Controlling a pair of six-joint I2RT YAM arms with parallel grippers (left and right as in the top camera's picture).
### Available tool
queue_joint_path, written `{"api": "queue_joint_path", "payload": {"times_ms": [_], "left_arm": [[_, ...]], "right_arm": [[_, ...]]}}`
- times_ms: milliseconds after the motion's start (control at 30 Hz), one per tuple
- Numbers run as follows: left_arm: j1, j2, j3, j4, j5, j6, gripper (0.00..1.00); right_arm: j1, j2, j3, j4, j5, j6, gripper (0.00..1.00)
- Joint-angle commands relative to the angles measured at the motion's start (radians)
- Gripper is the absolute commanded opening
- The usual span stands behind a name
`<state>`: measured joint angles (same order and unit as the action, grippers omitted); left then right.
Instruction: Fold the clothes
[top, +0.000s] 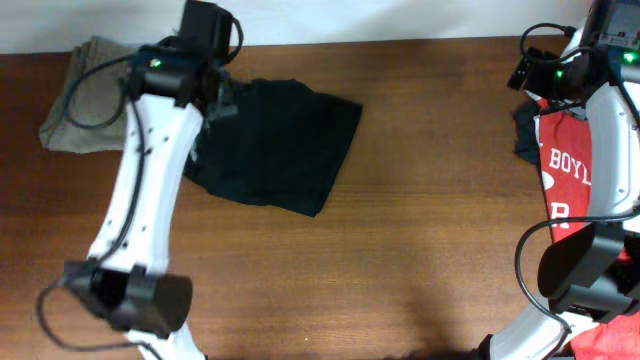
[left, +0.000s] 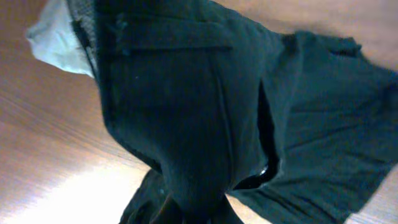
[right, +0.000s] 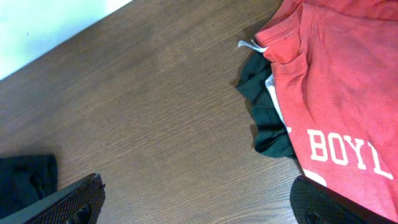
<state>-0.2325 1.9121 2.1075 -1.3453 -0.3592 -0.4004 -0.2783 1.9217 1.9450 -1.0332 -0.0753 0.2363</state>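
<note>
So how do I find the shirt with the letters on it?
Start at the brown wooden table and go to its right end. There lies the red T-shirt, with a dark cloth poking out from under its edge. It is the only red thing and the only one with white letters; the black shorts and beige trousers over on the left are plain.

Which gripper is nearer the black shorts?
Left. The left gripper is shut on an edge of the black shorts; the right gripper hangs open far to their right, by the red T-shirt.
</note>
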Motion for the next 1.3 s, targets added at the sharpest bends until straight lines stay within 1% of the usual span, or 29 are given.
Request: {"api": "queue_joint_path", "payload": {"times_ms": [0, 133, 300, 533, 667, 767, 800, 867, 933, 1100, 1200, 1267], "left_arm": [[0.005, 0.11, 0.021, 0.056, -0.003, 0.012, 0.0], [-0.016, 0.167, 0.021, 0.149, -0.003, 0.012, 0.01], [-0.087, 0.17, 0.021, 0.275, 0.005, 0.013, 0.0], [-0.188, 0.171, 0.021, 0.302, 0.004, 0.013, 0.0], [-0.217, 0.171, 0.021, 0.294, -0.004, 0.013, 0.0], [-0.213, 0.171, 0.022, 0.252, -0.005, 0.012, 0.0], [-0.208, 0.171, 0.022, 0.224, -0.012, 0.001, 0.0], [-0.196, 0.171, 0.022, 0.163, -0.078, -0.071, 0.0], [-0.175, 0.17, 0.022, 0.123, -0.111, -0.085, 0.0], [-0.109, 0.153, 0.03, 0.098, -0.098, -0.085, 0.0], [-0.071, 0.106, 0.057, 0.091, -0.064, -0.085, 0.0], [-0.058, 0.061, 0.058, 0.083, -0.066, -0.085, 0.0]], "right_arm": [[-0.004, -0.008, 0.006, 0.0, 0.008, 0.007, 0.99], [-0.004, -0.008, 0.006, 0.0, 0.008, 0.007, 0.99], [-0.004, -0.008, 0.006, 0.0, 0.008, 0.007, 0.99], [-0.004, -0.008, 0.006, 0.0, 0.008, 0.007, 0.99], [-0.004, -0.008, 0.006, 0.0, 0.008, 0.007, 0.99], [-0.004, -0.008, 0.006, 0.0, 0.008, 0.007, 0.99], [-0.004, -0.008, 0.006, 0.0, 0.008, 0.007, 0.99], [-0.004, -0.008, 0.006, 0.0, 0.008, 0.007, 0.99], [-0.004, -0.008, 0.006, 0.0, 0.008, 0.007, 0.99], [-0.004, -0.008, 0.006, 0.0, 0.008, 0.007, 0.99], [-0.004, -0.008, 0.006, 0.0, 0.008, 0.007, 0.99], [-0.004, -0.008, 0.006, 0.0, 0.008, 0.007, 0.99]]}}
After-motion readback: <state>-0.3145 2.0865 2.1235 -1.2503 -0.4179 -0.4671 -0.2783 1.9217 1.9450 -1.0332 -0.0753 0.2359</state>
